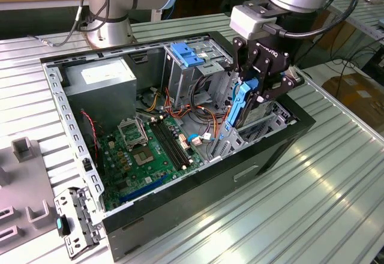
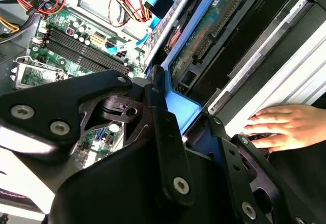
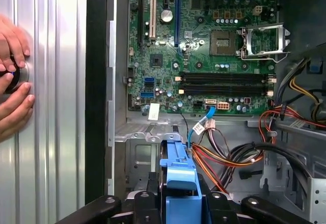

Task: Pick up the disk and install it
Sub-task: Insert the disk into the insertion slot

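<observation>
My gripper (image 1: 257, 96) is shut on the disk (image 1: 251, 109), a silver drive in a blue plastic carrier (image 1: 235, 105). It holds the disk on edge, upright, at the drive bay in the corner of the open computer case (image 1: 180, 210) toward the exterior view's right. The disk's lower end sits down among the bay's metal walls. The second wrist view has the black fingers (image 2: 162, 127) clamped on the blue carrier (image 2: 181, 109), with the disk's green circuit board (image 2: 201, 48) beyond. In the first wrist view the carrier (image 3: 179, 180) stands between the finger bases above the bay floor.
The motherboard (image 1: 150, 150) lies on the case floor, and coloured cables (image 3: 229, 155) run beside the bay. A grey cage with a blue clip (image 1: 187, 54) and a power-supply box (image 1: 99, 78) stand at the back. A person's hand (image 2: 285, 127) rests on the ribbed table outside the case.
</observation>
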